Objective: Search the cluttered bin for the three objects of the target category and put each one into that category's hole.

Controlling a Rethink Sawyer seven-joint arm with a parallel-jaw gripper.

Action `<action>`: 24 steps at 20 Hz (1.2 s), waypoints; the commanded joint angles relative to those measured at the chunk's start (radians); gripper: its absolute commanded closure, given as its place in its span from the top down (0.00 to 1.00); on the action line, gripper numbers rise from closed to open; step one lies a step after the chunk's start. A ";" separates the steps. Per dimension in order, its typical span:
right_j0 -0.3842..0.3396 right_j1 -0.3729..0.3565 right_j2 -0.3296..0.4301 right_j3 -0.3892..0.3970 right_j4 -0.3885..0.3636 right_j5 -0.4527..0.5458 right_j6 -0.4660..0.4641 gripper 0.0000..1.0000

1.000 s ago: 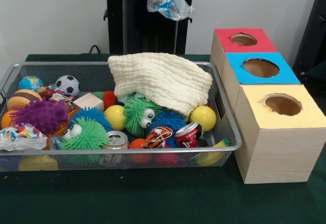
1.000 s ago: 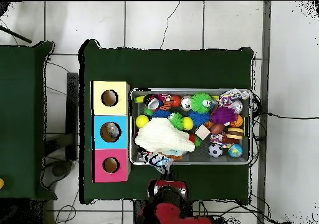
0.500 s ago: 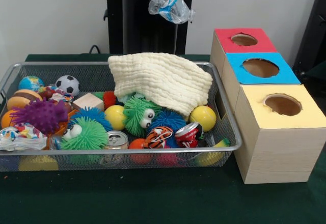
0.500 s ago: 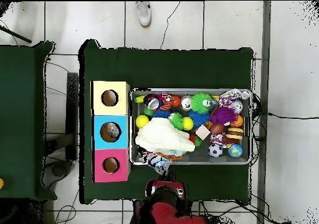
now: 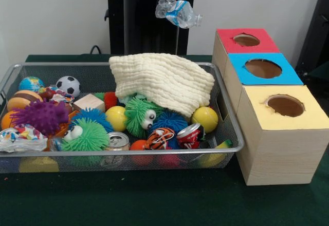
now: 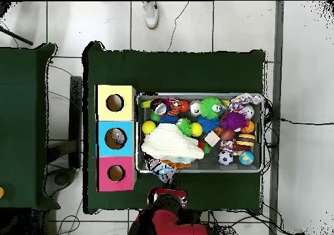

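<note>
The silver wire-mesh bin (image 5: 31, 153) holds several toys: spiky balls, yellow balls (image 5: 205, 118), a soccer ball (image 5: 68, 85), a wooden block (image 5: 88, 102) and two crushed cans (image 5: 117, 140). A cream cloth (image 5: 162, 79) lies over its far right part. My gripper (image 5: 174, 4) hangs behind the bin, dark against the black pedestal, shut on a crumpled clear plastic bottle (image 5: 178, 11) held high in the air. In the overhead view the bottle (image 6: 162, 171) sits between the bin's edge (image 6: 262, 134) and my red arm (image 6: 166, 209).
Three wooden boxes with round holes stand in a row right of the bin: red top (image 5: 245, 49), blue top (image 5: 239, 61) and yellow top (image 5: 308, 117). A person's shoe (image 6: 151, 14) shows on the floor beyond the green table (image 5: 154, 200).
The held bottle has moved right and slightly down in the front view, toward the boxes. In the overhead view my arm has shifted left. The shoe has come into view.
</note>
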 commanded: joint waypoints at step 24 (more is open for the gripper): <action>0.299 0.167 -0.219 -0.176 0.338 0.116 0.185 0.00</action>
